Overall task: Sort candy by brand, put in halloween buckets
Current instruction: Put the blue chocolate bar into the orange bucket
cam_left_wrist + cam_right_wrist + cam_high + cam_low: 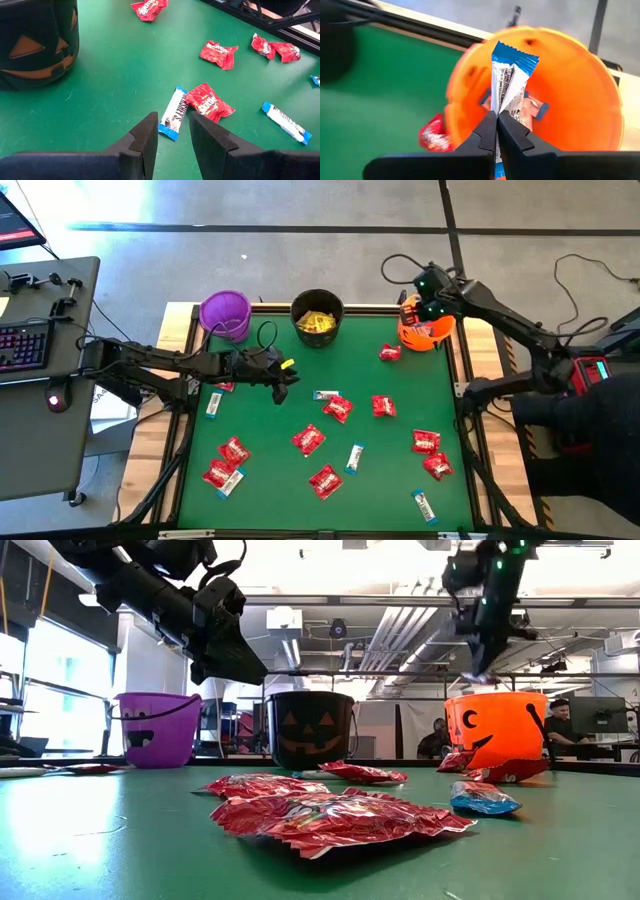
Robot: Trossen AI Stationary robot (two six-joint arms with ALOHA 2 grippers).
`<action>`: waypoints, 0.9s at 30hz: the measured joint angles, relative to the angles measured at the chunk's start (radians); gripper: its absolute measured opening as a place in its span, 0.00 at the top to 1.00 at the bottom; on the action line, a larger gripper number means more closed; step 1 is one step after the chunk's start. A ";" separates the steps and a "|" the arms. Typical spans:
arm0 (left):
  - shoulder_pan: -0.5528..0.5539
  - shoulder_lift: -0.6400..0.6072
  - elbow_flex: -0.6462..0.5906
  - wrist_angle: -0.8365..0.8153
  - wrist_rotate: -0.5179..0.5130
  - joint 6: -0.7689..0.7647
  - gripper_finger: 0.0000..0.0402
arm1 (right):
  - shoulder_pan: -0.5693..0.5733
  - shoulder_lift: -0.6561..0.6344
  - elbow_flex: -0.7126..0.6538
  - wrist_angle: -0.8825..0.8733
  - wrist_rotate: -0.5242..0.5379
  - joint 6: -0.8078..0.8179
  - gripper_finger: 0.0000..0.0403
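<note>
Three buckets stand along the table's far edge: purple (225, 313), black (317, 315) with yellow packets inside, and orange (425, 330). My right gripper (415, 308) hangs over the orange bucket (570, 100), shut on a white-and-blue bar (510, 80); more such bars lie in the bucket's bottom. My left gripper (172, 135) stands open above the green mat at centre left, nothing between its fingers; a white-and-blue bar (174, 112) and a red packet (210, 102) lie just beyond its tips. Red packets and bars lie scattered flat on the mat. My right gripper pinches the white-and-blue bar between its two fingers (487, 131), across the bar's width. The fingers slant down from above. The bar's crimped blue end (516, 56) sticks out past the fingertips toward the orange bucket's opening. The bar is clear of the table and the bucket.
A red packet (389, 352) lies on the mat close beside the orange bucket. Loose candy covers the mat's middle and near half (325, 480). A desk with a keyboard (25, 345) stands left of the table. People sit in the room beyond (555, 725).
</note>
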 joint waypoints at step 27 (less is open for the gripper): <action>0.007 0.000 0.000 0.006 -0.008 0.043 0.74 | -0.031 0.001 0.038 0.068 0.051 -0.071 0.62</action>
